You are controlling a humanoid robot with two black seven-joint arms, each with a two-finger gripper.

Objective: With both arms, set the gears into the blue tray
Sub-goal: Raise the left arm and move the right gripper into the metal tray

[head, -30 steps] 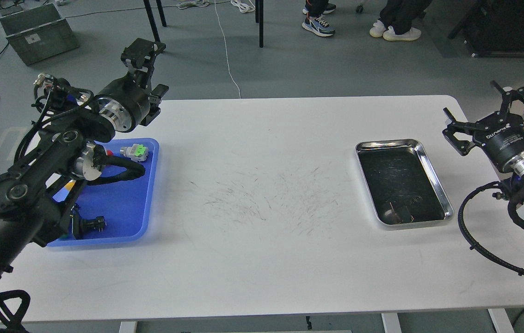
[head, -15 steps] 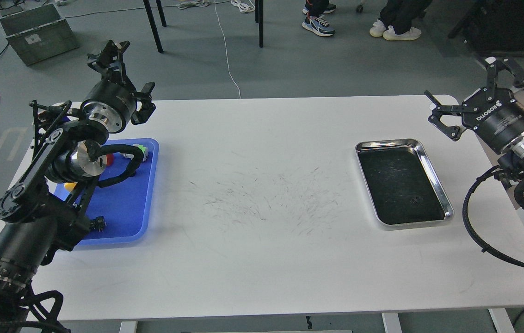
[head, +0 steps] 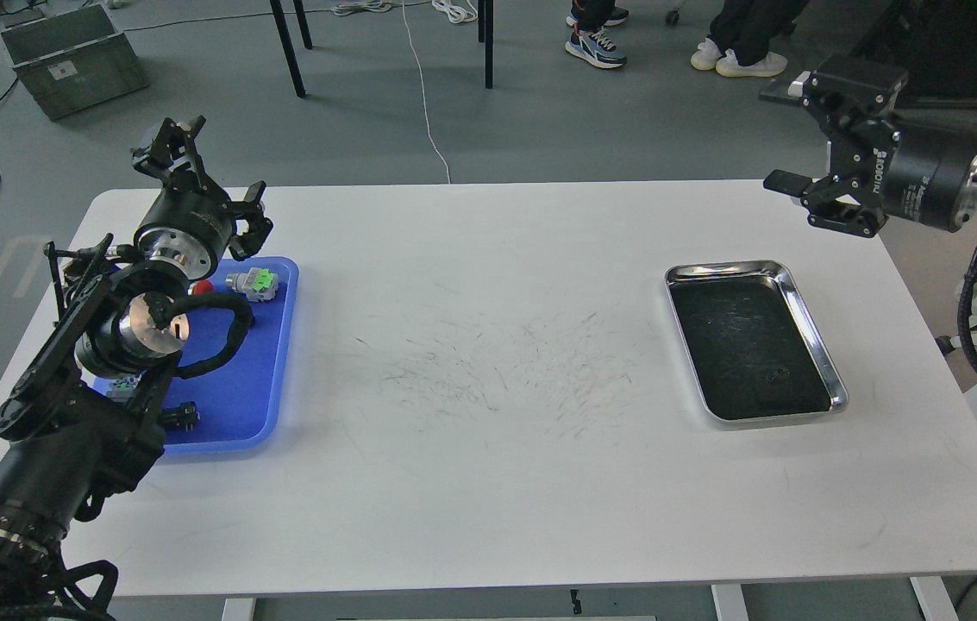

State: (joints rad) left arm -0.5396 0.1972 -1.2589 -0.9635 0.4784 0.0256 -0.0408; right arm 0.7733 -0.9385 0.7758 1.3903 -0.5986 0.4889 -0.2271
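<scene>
Head view: no gear can be told with certainty. A small black toothed piece [head: 180,417] lies in the near corner of the blue tray [head: 277,362], and it may be one. A tiny dark speck [head: 774,373] remains on the black floor of the steel tray [head: 807,293]; too small to identify. Also in the blue tray: a grey part with green top [head: 253,282] and a red-capped button [head: 203,287], partly behind the left arm.

The left gripper [head: 199,185] stands raised over the tray's far edge, fingers spread, holding nothing. The right gripper [head: 829,138] hangs high beyond the table's far right corner, jaws apart, empty.

Judgement: both postures read as clear of the work, but the work appears to be still going on.
</scene>
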